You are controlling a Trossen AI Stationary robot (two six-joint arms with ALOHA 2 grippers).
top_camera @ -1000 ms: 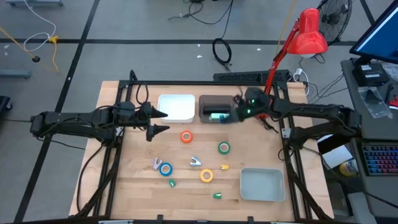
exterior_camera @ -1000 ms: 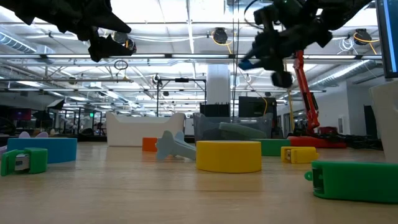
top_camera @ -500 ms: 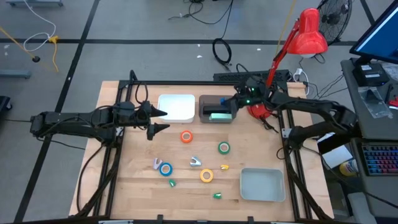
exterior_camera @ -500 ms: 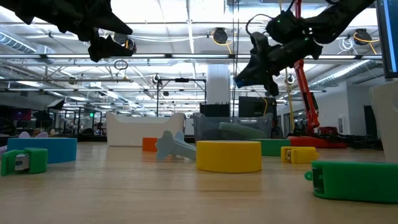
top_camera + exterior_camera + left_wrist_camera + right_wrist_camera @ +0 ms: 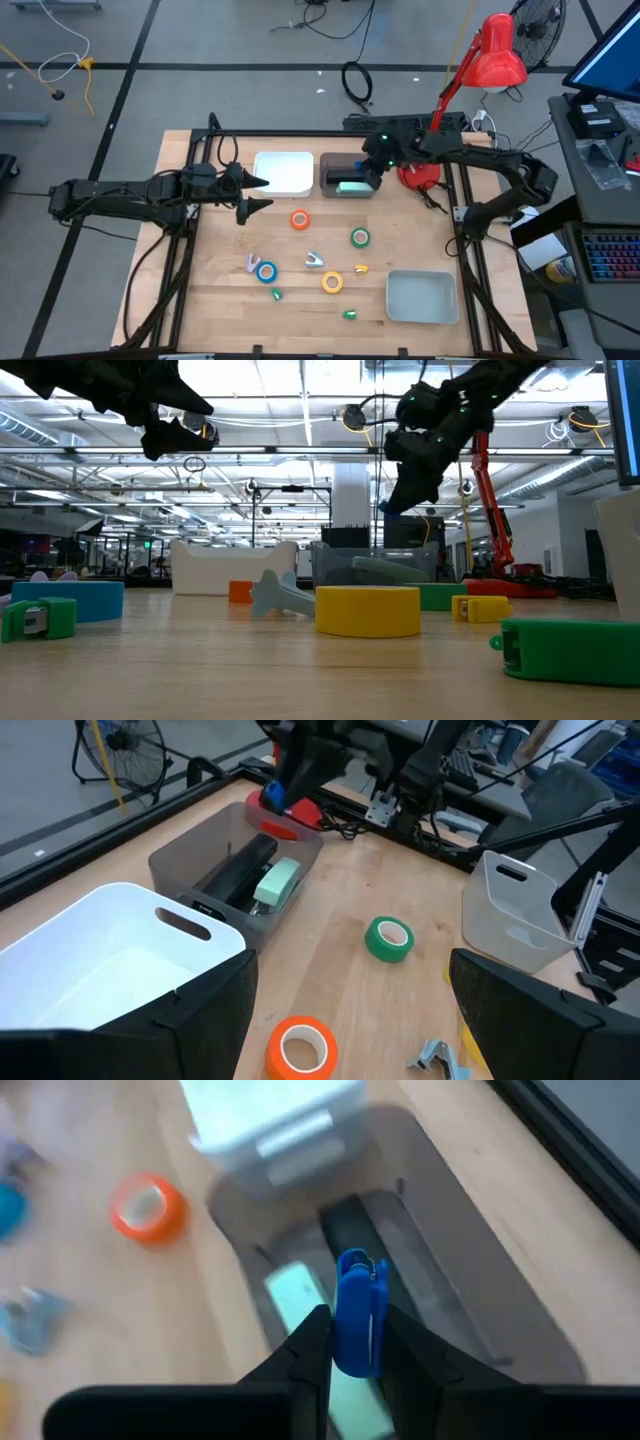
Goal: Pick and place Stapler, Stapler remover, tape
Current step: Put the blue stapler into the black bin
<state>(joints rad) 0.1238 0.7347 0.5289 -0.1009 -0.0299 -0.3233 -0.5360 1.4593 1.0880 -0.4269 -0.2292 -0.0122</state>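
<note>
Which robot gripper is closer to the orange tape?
The left. The left gripper hovers high up, to the left of the orange tape, open. The right gripper is farther back over the gray bin, holding a small blue thing.

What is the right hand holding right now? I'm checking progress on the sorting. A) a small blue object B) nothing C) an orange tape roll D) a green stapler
A: the right wrist view shows a small blue object pinched in the right hand, above the grey bin where the green stapler already lies.
</note>
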